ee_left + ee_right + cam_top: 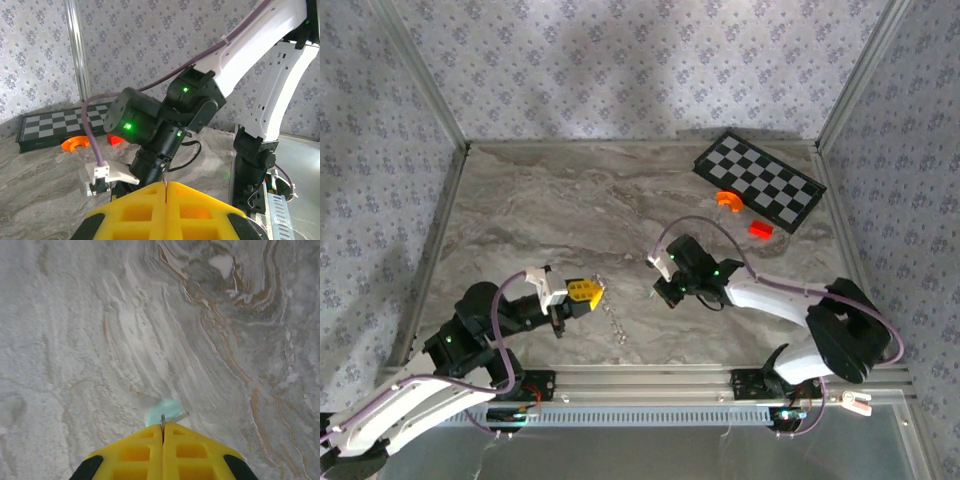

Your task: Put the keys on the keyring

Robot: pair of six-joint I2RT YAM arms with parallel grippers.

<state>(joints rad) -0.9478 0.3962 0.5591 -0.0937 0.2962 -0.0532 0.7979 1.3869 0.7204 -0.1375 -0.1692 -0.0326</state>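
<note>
Left gripper and right gripper both pinched shut, each on something thin
Between the left's blocky yellow pads sits a thin wire edge, the keyring by my reckoning, its fine chain trailing toward the near rail; the right nips a small teal key, tips down over the veined marble tabletop. The ring is held off to the key's left, near but apart

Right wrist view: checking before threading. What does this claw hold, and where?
The right claw is shut on a small teal thing, probably a key; its tip pokes out, the gripped part is hidden.
</note>
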